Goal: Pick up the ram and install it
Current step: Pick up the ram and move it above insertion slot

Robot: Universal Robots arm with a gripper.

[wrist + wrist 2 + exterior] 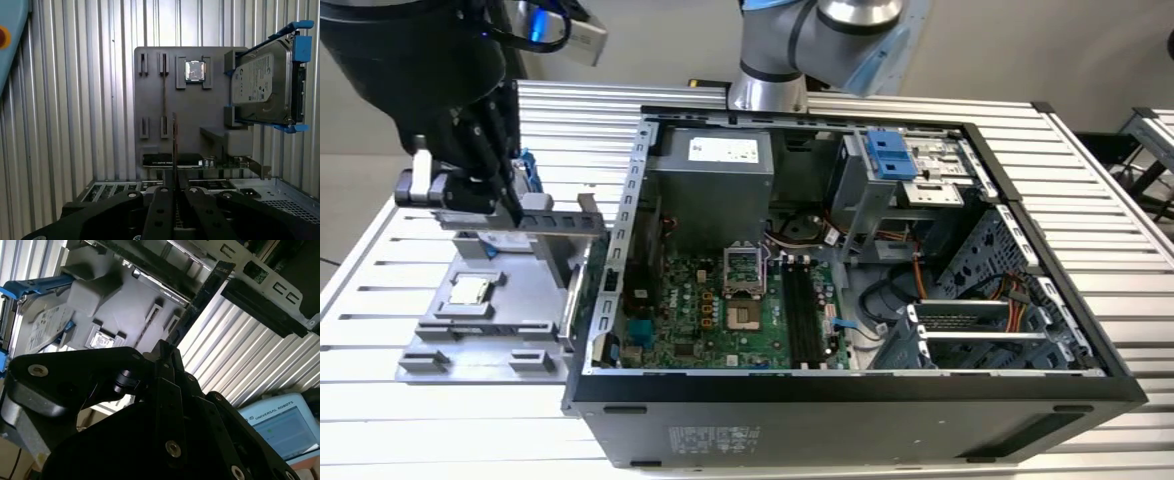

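- The fingers [161, 200] are pinched almost shut on the ram [174, 145] — it stands edge-on out from between their tips, above the grey holder tray [155, 100].
- In the second wrist view the ram [212, 282] reaches out beyond the fingertips, toward the computer case [280, 287].
- Risk: the grip seems to take only the middle, so the stick could tilt or slip — then snag the case wall, or meet the memory slots [801, 310] askew.
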